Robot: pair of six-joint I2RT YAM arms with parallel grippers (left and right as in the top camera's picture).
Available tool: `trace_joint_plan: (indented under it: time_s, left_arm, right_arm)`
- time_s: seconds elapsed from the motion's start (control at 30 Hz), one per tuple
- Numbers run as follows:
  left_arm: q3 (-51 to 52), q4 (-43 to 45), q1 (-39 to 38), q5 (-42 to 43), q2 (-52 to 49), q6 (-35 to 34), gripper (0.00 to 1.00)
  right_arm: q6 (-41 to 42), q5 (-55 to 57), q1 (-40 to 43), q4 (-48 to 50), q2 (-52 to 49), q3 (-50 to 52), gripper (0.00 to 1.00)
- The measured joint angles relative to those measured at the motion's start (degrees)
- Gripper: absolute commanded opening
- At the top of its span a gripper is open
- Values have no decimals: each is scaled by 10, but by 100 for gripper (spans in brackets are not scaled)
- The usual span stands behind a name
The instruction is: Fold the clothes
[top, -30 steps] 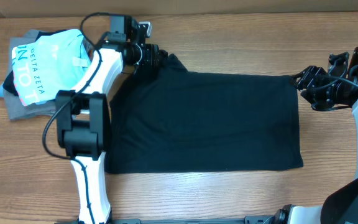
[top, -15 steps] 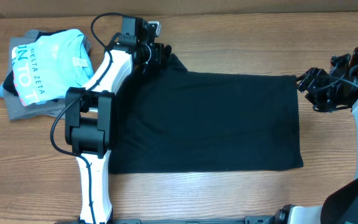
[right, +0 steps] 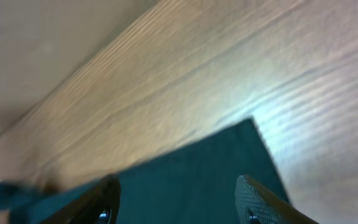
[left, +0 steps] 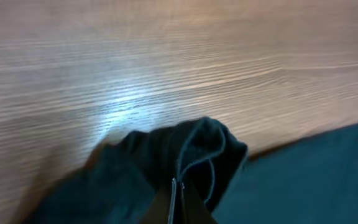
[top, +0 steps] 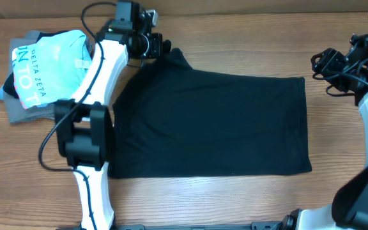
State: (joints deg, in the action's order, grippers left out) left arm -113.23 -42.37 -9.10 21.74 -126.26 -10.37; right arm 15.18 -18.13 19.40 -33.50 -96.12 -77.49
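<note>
**Inspector:** Position and condition of the black T-shirt (top: 216,124)?

**Assistant:** Spread flat on the surface (top: 235,198). It is plain and roughly rectangular, with its far-left corner bunched into a peak.

**Inspector:** Tools?

**Assistant:** The left tool (top: 160,50) is clamped on that bunched corner. The right tool (top: 323,62) has its fingers apart and holds nothing, just off the shirt's far-right corner.

**Inspector:** Anything else?

**Assistant:** Left of the shirt, a light blue tee (top: 50,67) with white lettering lies on a grey folded garment (top: 24,110).
</note>
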Motion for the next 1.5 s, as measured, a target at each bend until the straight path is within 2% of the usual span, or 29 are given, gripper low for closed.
trace_joint_plan:
  time_s: [0.1,0.33,0.7,0.83,0.9,1.13,1.3,1.5]
  left_arm:
    - [-9,-32,-7,-6,41,0,4]
    - [-13,-97,-21,-29,57,0,4]
    - [-13,-143,-22,-43,57,0,4]
    - [-13,-153,-22,-56,57,2,4]
    - [-13,-157,-22,-60,57,2,4]
    - [-13,-165,-22,-66,57,2,4]
    - [-13,-174,-22,-67,57,2,4]
    - [-13,-195,-22,-77,57,2,4]
  right_arm:
    - [-1,37,0,61,-65,0,61]
    - [-2,73,0,105,-178,0,60]
    - [-33,43,0,129,-240,-1,60]
    - [-48,18,-1,122,-241,-1,52]
    - [-52,11,-4,116,-241,-1,43]
    - [-60,-1,-11,116,-245,-1,25]
    - [-62,-1,-10,120,-245,-1,8]
    - [-60,-1,-9,117,-245,-1,4]
